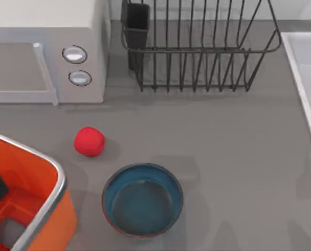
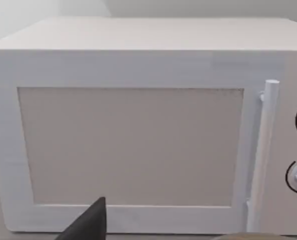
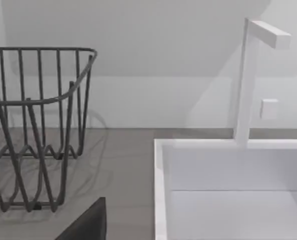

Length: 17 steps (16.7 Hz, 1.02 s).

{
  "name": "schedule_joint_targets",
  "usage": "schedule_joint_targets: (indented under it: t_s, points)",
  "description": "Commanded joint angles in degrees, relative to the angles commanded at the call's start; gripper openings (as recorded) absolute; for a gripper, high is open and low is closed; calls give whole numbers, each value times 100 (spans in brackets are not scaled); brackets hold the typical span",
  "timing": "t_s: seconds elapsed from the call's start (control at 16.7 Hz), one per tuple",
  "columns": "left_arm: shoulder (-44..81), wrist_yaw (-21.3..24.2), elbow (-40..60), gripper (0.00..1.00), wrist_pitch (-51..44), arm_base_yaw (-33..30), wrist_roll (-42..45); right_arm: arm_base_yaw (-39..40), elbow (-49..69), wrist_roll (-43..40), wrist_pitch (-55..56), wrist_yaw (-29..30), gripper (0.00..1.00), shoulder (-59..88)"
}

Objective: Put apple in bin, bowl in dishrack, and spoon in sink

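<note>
Apple (image 1: 89,141) beside bin (image 1: 45,209) | bowl (image 1: 142,200) near | claws: cannot tell

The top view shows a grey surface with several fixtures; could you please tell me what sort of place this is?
Most likely a rendered kitchen counter. A white microwave with two round knobs stands at the back left, a black wire dishrack sits beside it, and a pale sink with a tap lies at the right edge.

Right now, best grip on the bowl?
Take the bowl by its rim, coming straight down from above. It stands upright and open on the table, its thin wall exposed; one finger inside, one outside. The right-hand rim is likely safest, away from the apple and bin.
</note>
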Motion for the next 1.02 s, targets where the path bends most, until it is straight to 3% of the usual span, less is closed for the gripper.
schedule_joint_targets:
  t_s: [0.24, 0.48, 1.02]
  points:
    - [163, 0, 125, 100, -86, -44, 5, 0, 0, 0, 0, 0, 100, 0]
    - [1130, -3, 874, 100, -597, -294, 44, 0, 0, 0, 0, 0, 100, 0]
    - [5360, -13, 4191, 100, -2861, -1303, 181, 0, 0, 0, 0, 0, 100, 0]
